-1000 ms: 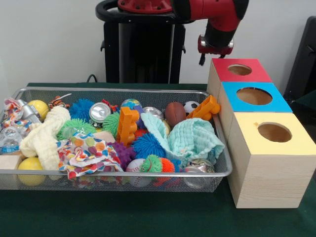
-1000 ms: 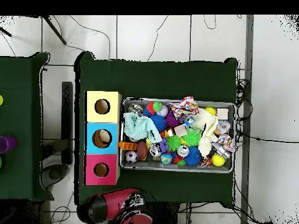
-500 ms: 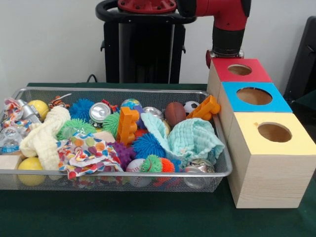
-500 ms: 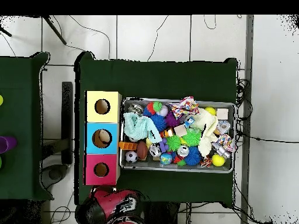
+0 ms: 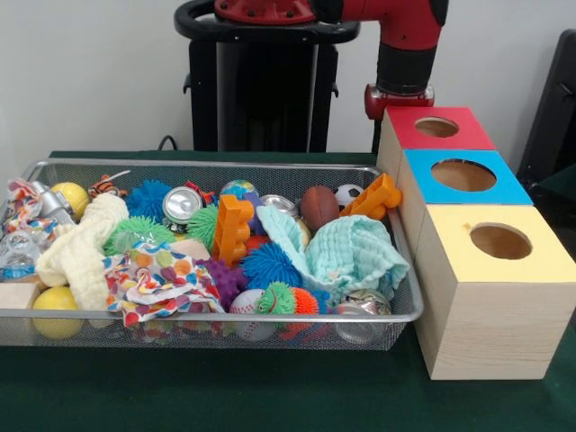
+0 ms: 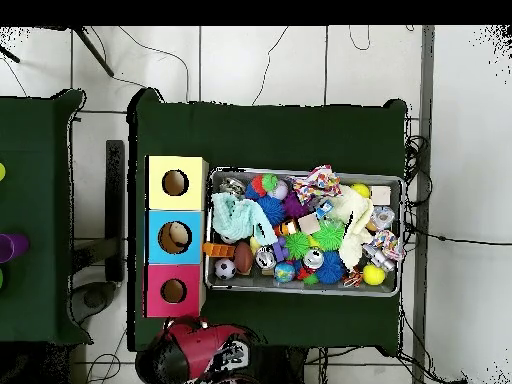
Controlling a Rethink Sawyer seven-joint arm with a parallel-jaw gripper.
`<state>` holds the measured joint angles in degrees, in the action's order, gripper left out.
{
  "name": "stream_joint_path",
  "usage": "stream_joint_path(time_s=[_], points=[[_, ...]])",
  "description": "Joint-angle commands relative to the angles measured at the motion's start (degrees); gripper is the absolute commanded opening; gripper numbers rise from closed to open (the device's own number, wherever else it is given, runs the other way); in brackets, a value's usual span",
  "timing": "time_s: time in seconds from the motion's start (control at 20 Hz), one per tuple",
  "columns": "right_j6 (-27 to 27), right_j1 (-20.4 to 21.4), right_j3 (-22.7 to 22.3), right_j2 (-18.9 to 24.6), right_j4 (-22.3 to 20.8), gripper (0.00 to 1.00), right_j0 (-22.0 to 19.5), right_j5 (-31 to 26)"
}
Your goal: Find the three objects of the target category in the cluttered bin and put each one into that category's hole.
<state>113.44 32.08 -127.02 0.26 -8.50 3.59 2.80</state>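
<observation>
Red arm point(image 5: 403, 45) now swung back behind the red-topped box point(image 5: 435, 135) — hand hidden, grip impossible to tell — bin point(image 5: 270, 167) untouched.

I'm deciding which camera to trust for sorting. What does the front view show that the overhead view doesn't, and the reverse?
Only the front view clearly shows the boxes' wooden sides and the wire bin's mesh wall. Only the overhead view shows the whole green table, the tiled floor and a second green table. Both show the red, blue and yellow holes, the mint cloth and the arm.

Boxes point(image 5: 463, 175): red, blue, yellow tops; cloth point(image 5: 355, 252) mint.
</observation>
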Motion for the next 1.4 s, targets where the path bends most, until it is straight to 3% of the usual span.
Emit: stream_joint_path(time_s=[0.05, 0.6, 0.85, 1.05, 1.15, 1.3, 1.4], points=[[8.7, 8.1, -0.7, 5.0, 6.2, 1.0, -4.4, -15.1], [8.5, 24.2, -4.2, 4.1, 11.1, 1.0, -2.7, -34.6], [8.7, 28.6, -5.7, 3.9, 13.9, 1.0, -1.6, -38.2], [9.1, 31.7, -3.8, 2.5, 14.6, 1.0, -0.1, -44.5], [7.2, 31.2, -2.9, 2.2, 13.1, 1.0, 0.1, -43.6], [1.6, 29.8, -2.1, 3.5, 7.9, 1.0, -0.7, -32.3], [1.5, 28.7, -1.7, 3.5, 6.9, 1.0, -1.0, -30.3]])
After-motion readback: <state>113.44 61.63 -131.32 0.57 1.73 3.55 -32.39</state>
